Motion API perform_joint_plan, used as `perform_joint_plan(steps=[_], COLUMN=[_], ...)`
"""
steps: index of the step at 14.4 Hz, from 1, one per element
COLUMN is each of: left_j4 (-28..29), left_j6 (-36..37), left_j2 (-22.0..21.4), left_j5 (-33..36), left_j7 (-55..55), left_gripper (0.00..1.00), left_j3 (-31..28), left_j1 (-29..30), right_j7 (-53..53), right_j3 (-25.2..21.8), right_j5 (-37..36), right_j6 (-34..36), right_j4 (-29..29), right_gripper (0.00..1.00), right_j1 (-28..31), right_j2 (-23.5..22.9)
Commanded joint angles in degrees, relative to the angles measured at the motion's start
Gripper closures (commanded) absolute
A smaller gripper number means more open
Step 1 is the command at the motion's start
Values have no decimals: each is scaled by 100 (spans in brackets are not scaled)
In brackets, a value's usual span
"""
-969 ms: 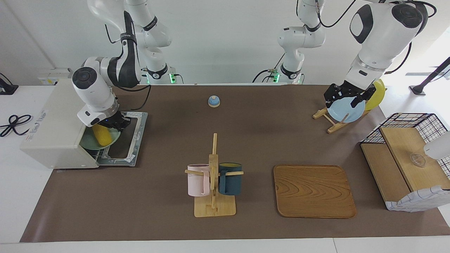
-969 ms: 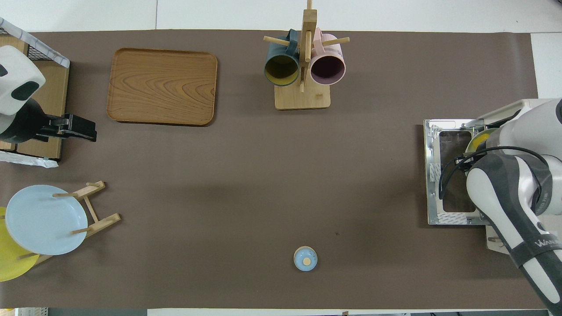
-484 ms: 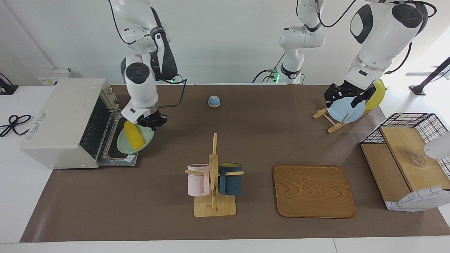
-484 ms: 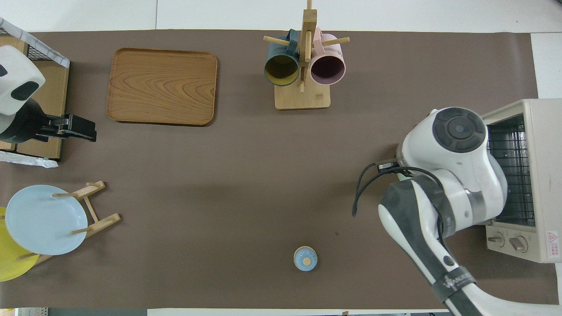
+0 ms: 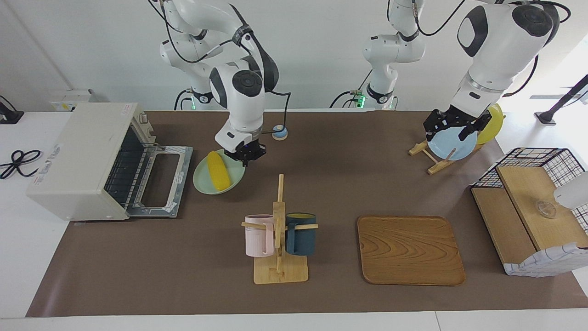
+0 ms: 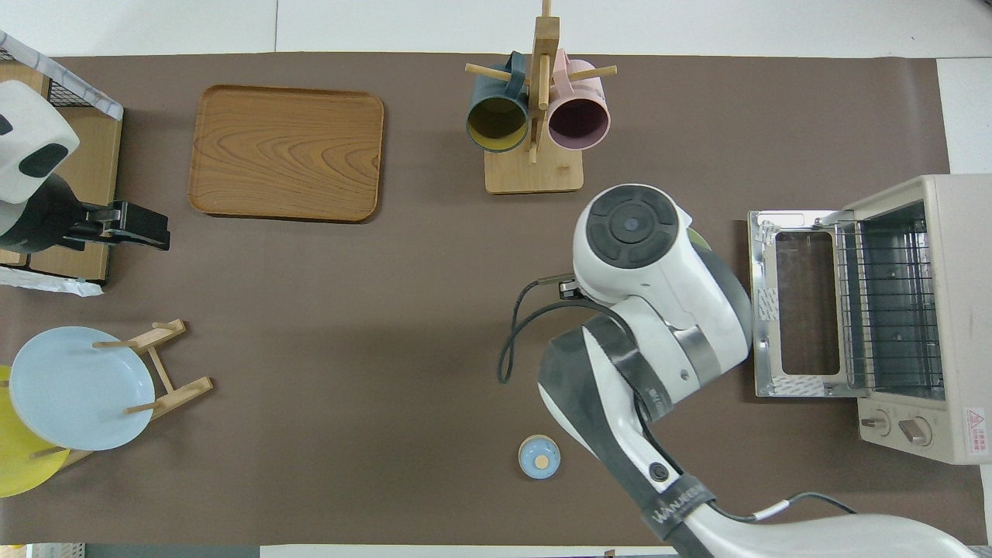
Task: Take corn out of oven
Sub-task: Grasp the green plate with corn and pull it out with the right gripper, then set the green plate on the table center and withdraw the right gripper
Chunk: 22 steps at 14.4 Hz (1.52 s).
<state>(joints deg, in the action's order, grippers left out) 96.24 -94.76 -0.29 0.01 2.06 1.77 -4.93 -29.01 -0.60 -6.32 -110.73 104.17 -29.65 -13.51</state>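
- Corn: the bright yellow, tapered corn cob [image 5: 217,170] lies on a pale green round plate [image 5: 202,180], which a second ago sat inside the oven's mouth and half a second ago hung over the drop-down door; plate and cob are now clear of the appliance, just in front of the door's outer edge.
- Oven: the boxy off-white toaster oven [image 5: 78,156] at the right arm's end of the table stands with its glass-windowed door [image 5: 161,183] folded down flat and its wire rack [image 6: 883,302] bare in the overhead view.
- Right gripper [image 5: 248,155]: clenched on the plate's rim at the side away from the oven; the plate appears low over the brown table mat [image 5: 321,294], but contact with the mat cannot be read.
- Overhead view: the right arm's wrist covers plate and cob almost wholly, so only a sliver of green rim shows.
- Left gripper [image 5: 452,125]: waits over the light blue plate [image 5: 448,148] in the wooden rack, well apart from the oven; its posture matches the earlier frames, and its fingers are wide apart.
- Judgement: removal from the oven appears achieved; what likely remains is to set the plate down on the mat and release it.
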Motion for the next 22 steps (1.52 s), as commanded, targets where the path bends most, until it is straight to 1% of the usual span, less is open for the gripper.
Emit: perform_joint_plan(steps=[1, 3, 6, 9, 11, 15, 16, 17, 19, 20, 22], left_j4=[106, 106, 97, 106, 106, 106, 106, 115, 123, 124, 124], left_j6=[-34, -34, -25, -7, -16, -51, -51, -51, -43, -51, -60], left_j2=[-121, -121, -121, -121, -121, -121, -121, -121, -121, -129, -129], left_j5=[-72, -72, -72, -72, -72, -72, -72, -72, -72, -72, -72], left_j7=[-31, -31, -31, -31, -31, -22, -31, -22, -22, -31, -48], left_gripper=[0, 0, 0, 0, 0, 0, 0, 0, 0, 0, 0], left_j3=[-10, -10, -10, -10, -10, -19, -19, -19, -27, -27, -27], left_j1=[45, 45, 45, 45, 45, 53, 71, 71, 71, 71, 71], right_j7=[-919, -983, -1228, -1432, -1449, -1537, -1494, -1441, -1292, -1126, -748], right_j3=[59, 130, 174, 201, 201, 192, 183, 183, 165, 174, 166], right_j5=[87, 385, 413, 772, 878, 931, 914, 853, 843, 843, 843], right_j6=[543, 342, 184, -413, -441, -555, -572, -599, -547, -416, 329], right_j4=[-1738, -1768, -1637, -1110, -1074, -1126, -1161, -1240, -1285, -1267, -1258], right_gripper=[100, 100, 100, 100, 100, 73, 59, 48, 47, 49, 57], right_j1=[-496, -559, -866, -885, -841, -849, -849, -806, -561, -359, 37], right_j2=[-1485, -1567, -1567, -1462, -1453, -1453, -1444, -1392, -1085, -831, -321])
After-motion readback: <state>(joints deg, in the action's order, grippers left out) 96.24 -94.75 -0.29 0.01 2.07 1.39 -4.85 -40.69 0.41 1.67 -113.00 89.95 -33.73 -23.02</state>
